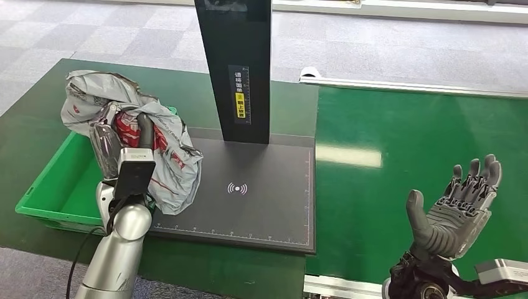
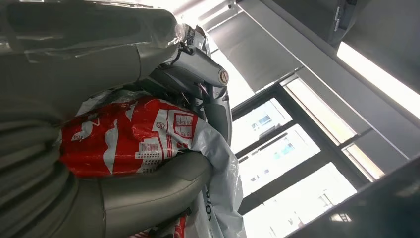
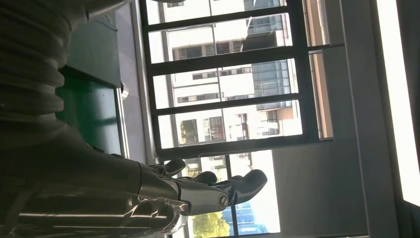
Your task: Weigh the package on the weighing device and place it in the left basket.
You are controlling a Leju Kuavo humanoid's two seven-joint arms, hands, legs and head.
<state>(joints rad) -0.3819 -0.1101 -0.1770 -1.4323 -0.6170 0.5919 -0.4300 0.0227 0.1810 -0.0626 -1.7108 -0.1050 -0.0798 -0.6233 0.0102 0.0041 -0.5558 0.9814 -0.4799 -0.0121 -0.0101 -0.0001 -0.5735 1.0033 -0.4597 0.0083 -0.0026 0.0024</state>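
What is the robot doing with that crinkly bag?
The robot's left hand holds a grey and red plastic mailer package in the air, above the edge where the black weighing platform meets the green basket on the left. The right hand is open, palm up, over the green conveyor belt, holding nothing. The package is not in the basket yet.

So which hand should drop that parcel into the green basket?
Its left hand: it already grips the parcel at the green basket. The right hand is open, far across the belt.
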